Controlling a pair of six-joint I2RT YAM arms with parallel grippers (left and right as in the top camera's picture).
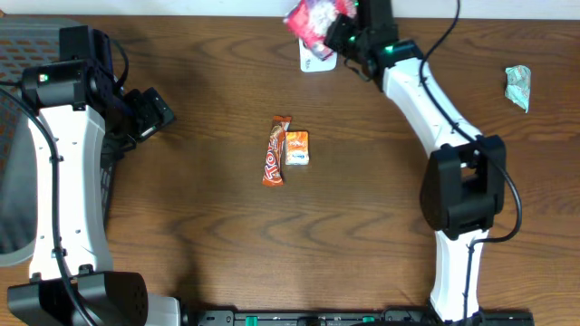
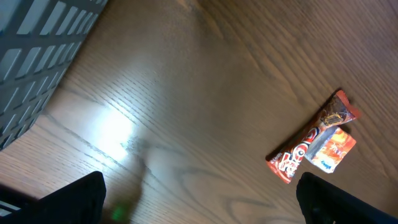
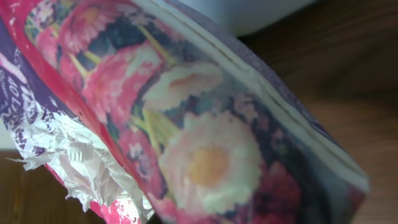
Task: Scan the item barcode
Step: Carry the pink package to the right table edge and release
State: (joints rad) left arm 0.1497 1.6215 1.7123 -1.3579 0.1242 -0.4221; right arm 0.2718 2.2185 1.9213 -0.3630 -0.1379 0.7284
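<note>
**mk_tinker:** ok what's the layout, biggest stuff first?

**yam_fan:** brown wood table [image 1: 227,244], takes up basically the whole overhead view. The left arm [image 1: 54,181] runs up the left side. The right arm [image 1: 426,100] reaches from the near edge up to the far edge, top middle. A grey slatted crate [image 1: 11,136] sits off the left edge, beside the left arm.

**mk_tinker:** and the item? who's got it?

**yam_fan:** the right claw [image 1: 349,34] is clenched on the pouch [image 1: 313,18], a pink and purple flower-print bag with a torn white edge. It's at the far edge of the table. It fills most of the right wrist view, so you can't see the fingers there. From overhead there's a white thing [image 1: 317,62] just beside it and partly under it. Can't tell what that is.

**mk_tinker:** left claw doing anything?

**yam_fan:** the left claw [image 1: 154,110] is released, jaws wide apart. It hangs over bare wood near the crate, well apart from the stuff in the middle.

**mk_tinker:** small stuff?

**yam_fan:** mid-table there's an orange-red bar [image 1: 274,152] lying lengthwise, with a little orange sachet [image 1: 297,148] touching its right side. Then there's a crumpled green wrapper [image 1: 518,88] on its own near the right edge.
</note>
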